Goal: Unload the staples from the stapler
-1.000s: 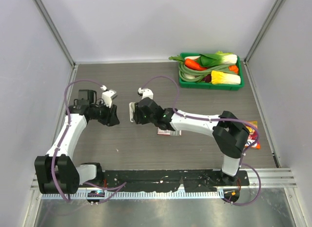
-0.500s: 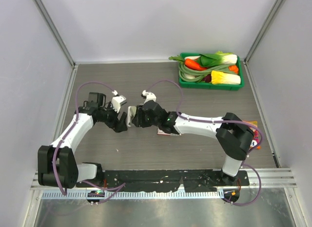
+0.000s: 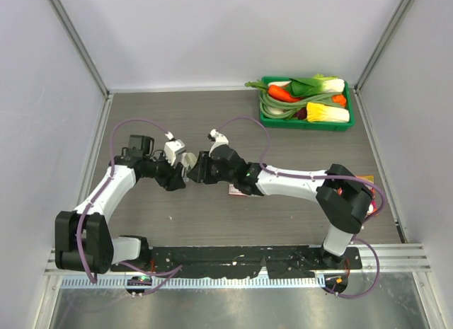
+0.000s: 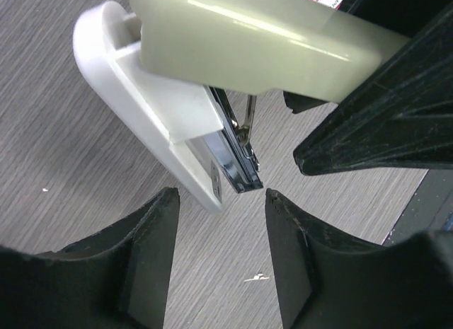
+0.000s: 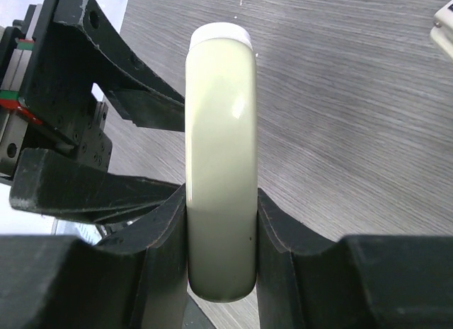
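Note:
The stapler (image 5: 219, 131), pale olive-grey on top with a whitish end, is held off the table, and my right gripper (image 5: 221, 230) is shut on the front half of its top. In the left wrist view its white base (image 4: 141, 110) and black-and-silver magazine (image 4: 237, 156) hang apart from the top. My left gripper (image 4: 219, 201) stands open just in front of the magazine's tip, with nothing between its fingers. Seen from above, both grippers meet at the stapler (image 3: 190, 161) left of the table's middle. The staples do not show as a strip.
A flat pink-and-white box (image 3: 244, 192) lies under the right forearm. A green tray (image 3: 304, 124) of toy vegetables stands at the back right, and an orange packet (image 3: 370, 177) lies near the right edge. A tiny pale speck (image 4: 256, 278) lies on the wood.
My left gripper has moved right, up to the stapler's front end, with its jaws wider than a second ago. My right gripper has shifted slightly left with the stapler.

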### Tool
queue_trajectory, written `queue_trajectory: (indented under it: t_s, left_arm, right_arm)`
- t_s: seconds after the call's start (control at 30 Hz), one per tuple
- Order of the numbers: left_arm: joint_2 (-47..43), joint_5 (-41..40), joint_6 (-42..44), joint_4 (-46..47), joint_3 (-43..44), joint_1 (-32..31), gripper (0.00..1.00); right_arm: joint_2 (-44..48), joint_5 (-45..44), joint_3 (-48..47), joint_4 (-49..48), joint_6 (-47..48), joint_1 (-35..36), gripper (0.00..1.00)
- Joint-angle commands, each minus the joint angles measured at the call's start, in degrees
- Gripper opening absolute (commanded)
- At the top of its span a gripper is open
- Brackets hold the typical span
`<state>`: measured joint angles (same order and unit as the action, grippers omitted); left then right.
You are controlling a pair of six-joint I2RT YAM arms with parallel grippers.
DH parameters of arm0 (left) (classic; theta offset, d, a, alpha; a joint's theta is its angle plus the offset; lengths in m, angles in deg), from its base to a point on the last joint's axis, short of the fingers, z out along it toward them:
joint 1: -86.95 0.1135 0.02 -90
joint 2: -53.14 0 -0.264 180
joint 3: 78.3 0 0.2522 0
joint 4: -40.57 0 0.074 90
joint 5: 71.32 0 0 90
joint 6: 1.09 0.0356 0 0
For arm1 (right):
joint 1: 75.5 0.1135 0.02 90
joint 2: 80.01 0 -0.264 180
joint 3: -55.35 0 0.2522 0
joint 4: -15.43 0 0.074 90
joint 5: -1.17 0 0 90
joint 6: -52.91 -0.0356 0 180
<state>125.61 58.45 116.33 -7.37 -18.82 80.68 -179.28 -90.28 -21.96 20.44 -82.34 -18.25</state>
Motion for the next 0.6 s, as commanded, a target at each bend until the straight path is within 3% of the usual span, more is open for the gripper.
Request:
queue_trajectory:
  t_s: [0.0,0.17,0.4,0.57]
  left_arm:
    - [0.7,2.8,1.7,1.3,1.8,-0.2,0.52]
    - [0.7,2.6,3.5,0.9,1.7,-0.7,0.34]
    - [-1.9,0.4,5.1,1.2,0.3,-1.6,0.25]
    - [-3.7,-4.4,3.0,5.8,-1.1,-2.9,0.10]
  right_arm:
    - [3.8,2.9,0.6,-5.6,-1.8,0.0,0.16]
    - [4.5,3.8,2.1,-7.2,-2.6,0.0,0.16]
    - [4.8,4.7,2.7,-7.3,-2.6,-0.4,0.15]
    - [5.5,6.7,3.6,-6.7,-1.6,-0.4,0.14]
